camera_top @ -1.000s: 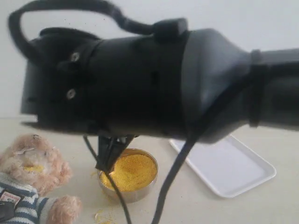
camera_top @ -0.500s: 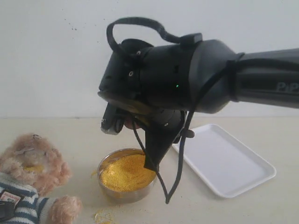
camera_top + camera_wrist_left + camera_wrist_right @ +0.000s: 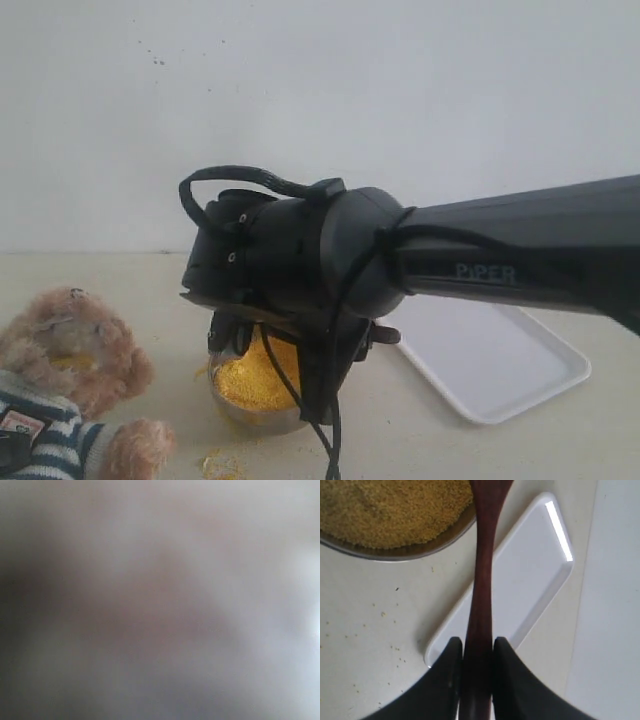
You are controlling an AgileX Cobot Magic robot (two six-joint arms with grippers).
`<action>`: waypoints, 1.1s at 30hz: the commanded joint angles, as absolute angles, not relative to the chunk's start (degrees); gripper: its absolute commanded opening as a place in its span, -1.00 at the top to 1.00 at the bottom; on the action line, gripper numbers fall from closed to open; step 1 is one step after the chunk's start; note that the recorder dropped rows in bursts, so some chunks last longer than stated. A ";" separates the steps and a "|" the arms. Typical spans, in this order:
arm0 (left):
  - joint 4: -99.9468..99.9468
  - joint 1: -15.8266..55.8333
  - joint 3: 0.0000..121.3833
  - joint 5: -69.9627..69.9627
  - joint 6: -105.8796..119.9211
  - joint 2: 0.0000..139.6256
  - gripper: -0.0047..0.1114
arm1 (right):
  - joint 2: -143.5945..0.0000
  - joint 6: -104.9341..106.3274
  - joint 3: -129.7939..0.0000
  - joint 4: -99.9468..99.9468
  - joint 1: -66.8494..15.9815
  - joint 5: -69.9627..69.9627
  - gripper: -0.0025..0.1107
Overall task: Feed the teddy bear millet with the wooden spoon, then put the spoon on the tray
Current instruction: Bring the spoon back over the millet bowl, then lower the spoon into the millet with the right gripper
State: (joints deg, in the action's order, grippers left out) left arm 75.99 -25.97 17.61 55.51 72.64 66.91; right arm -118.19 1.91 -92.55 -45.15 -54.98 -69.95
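The wooden spoon (image 3: 482,555) is clamped by its thin handle between the black fingers (image 3: 451,665) of my right gripper (image 3: 477,642). Its bowl end reaches the edge of the millet (image 3: 390,505) heaped in the steel bowl (image 3: 410,552). In the exterior view the right arm's wrist (image 3: 300,270) hangs low over the millet (image 3: 245,385) and hides most of the spoon. The teddy bear (image 3: 70,370) lies at the left of the bowl, with yellow grain on its muzzle. The white tray (image 3: 500,370) lies empty at the right. The left wrist view is a grey blur; the left gripper is unseen.
Spilled millet crumbs (image 3: 222,465) lie on the beige tabletop in front of the bowl, and more crumbs (image 3: 380,615) are scattered beside it. A black cable (image 3: 330,440) dangles from the right wrist. A pale wall stands behind.
The right arm has dropped down and drawn back from the camera, bringing its gripper low over the millet bowl. The bear, bowl and tray have not moved.
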 commanded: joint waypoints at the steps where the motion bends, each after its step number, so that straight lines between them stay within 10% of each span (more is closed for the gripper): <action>1: 77.07 -26.04 17.48 56.26 72.91 66.50 0.85 | -117.88 2.13 -92.58 -45.75 -55.47 -69.96 0.96; 33: 77.07 -26.04 17.48 56.26 72.91 66.50 0.85 | -121.28 0.00 -82.45 -67.06 -58.48 -68.42 0.96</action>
